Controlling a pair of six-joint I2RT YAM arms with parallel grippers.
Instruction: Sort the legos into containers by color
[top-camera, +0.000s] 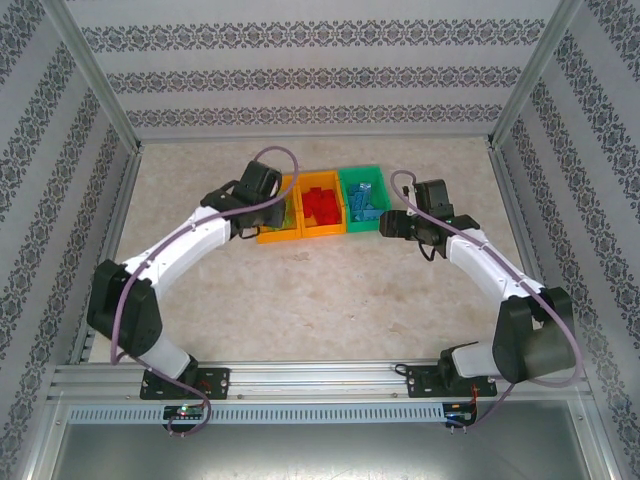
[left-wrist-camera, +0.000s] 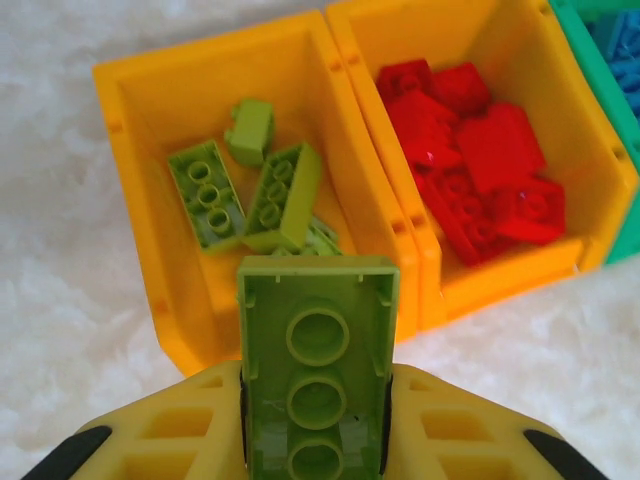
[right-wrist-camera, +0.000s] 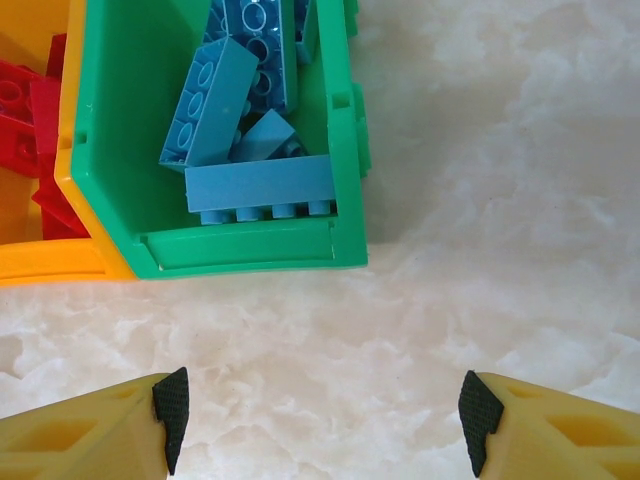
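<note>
Lime brick (left-wrist-camera: 318, 340) is clamped in the closed left gripper (left-wrist-camera: 315, 432), near rim of left orange bin (left-wrist-camera: 130, 110) at 12 o'clock. Rim clearance is hard to judge; release is best made past it. Right gripper (right-wrist-camera: 325, 420) is held wide, empty.

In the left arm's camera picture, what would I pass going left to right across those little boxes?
First an orange-yellow bin holding lime green bricks → a second orange-yellow bin holding red bricks → a green bin holding light blue bricks at the right edge.
</note>
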